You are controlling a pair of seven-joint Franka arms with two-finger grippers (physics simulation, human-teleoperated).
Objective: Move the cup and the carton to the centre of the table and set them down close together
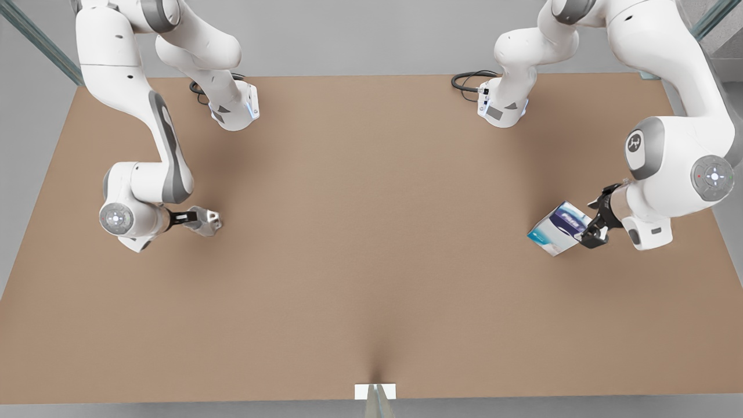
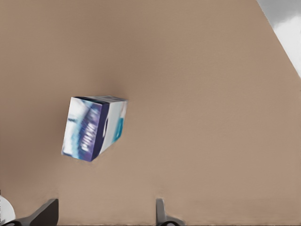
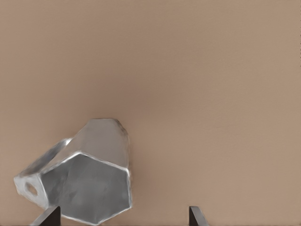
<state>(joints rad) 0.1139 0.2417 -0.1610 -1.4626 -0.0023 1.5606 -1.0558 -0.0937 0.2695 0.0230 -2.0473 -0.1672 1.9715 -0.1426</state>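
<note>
The white carton (image 1: 558,227) with a dark blue panel and a teal band lies tilted on the brown table (image 1: 371,191) at the front view's right. My left gripper (image 1: 594,224) is right beside it. In the left wrist view the carton (image 2: 94,128) lies beyond the open gripper (image 2: 103,209), not between its fingers. At the front view's left, the silvery faceted cup (image 1: 208,221) lies on its side at my right gripper (image 1: 197,218). The right wrist view shows the cup (image 3: 87,176), handle to one side, near the open gripper (image 3: 122,214) without either finger touching it.
Black cables (image 1: 471,81) lie by the arm bases at the table's back edge. A small white tab (image 1: 375,391) sits at the middle of the front edge. The table's wide middle lies between the two arms. A table edge (image 2: 282,35) shows in the left wrist view.
</note>
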